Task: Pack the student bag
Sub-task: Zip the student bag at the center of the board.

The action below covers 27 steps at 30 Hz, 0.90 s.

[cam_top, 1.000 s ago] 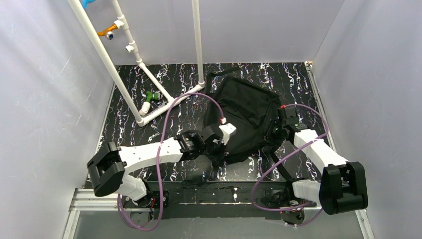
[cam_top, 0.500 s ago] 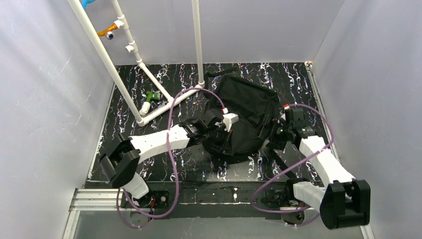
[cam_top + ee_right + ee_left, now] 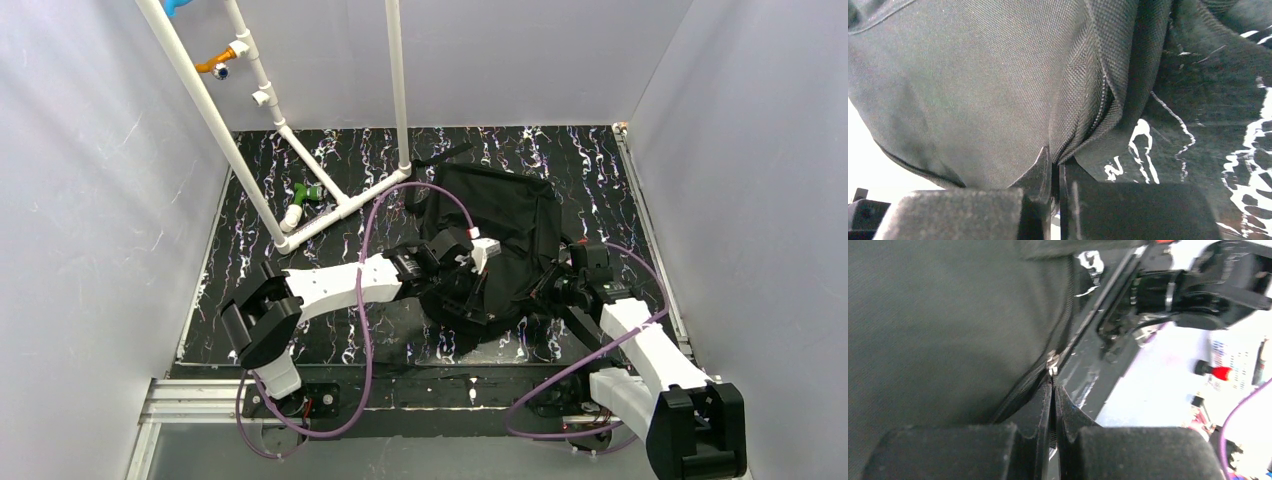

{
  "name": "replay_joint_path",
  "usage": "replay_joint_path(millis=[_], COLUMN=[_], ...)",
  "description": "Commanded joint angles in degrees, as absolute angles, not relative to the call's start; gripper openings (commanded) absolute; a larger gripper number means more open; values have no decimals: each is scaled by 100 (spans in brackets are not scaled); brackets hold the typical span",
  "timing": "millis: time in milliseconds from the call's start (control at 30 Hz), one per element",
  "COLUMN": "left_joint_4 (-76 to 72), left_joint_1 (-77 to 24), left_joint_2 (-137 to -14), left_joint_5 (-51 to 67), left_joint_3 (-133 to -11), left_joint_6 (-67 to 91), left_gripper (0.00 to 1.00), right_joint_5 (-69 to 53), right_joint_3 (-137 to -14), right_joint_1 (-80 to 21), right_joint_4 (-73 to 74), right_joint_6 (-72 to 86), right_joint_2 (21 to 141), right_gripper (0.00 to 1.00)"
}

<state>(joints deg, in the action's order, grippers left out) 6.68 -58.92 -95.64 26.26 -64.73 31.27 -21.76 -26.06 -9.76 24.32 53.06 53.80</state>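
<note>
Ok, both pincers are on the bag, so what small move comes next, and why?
I'd probably slide the left pincer a little along the zipper while the right pincer holds firm. The left looks shut on the zipper pull; the right pinches the student bag's fabric edge beside the teeth, so the track is braced.

Left wrist view is blurred: whether anything sits betw. the closed jaws of the left gripper [image 3: 1053, 387], right by the zipper pull [image 3: 1052, 369], can't be told. Backpack [image 3: 505, 210] runs off both wrist views' edges. From above, both grippers' tips vanish vs. black fabric (right gripper [image 3: 1054, 161] incl.). Green item [image 3: 305, 192] by pipe frame [image 3: 246, 175] too small to ID; frame cut off at top.
</note>
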Motion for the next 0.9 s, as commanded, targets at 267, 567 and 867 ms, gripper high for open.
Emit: replay_joint_path(millis=[267,567,867], left_joint_4=[2583,380,158], left_joint_1=[-3894,-4799,-5707], left_joint_2=[-7868,-8994,-9621], left_joint_5=[658,3347,3416], left_joint_3=[-5550,-6346,-6928], left_joint_6=[2214,3418,3730], left_gripper=[0,0,0], right_joint_5=[-1472,-997,-1497], right_joint_3=[-3484,-4887,-3397], right_joint_1=[498,-491,-536], right_joint_4=[3336,4894,4438], right_joint_6=[3438,2225,4577], right_joint_2=[5648,6032,4687], right_gripper=[1,84,89])
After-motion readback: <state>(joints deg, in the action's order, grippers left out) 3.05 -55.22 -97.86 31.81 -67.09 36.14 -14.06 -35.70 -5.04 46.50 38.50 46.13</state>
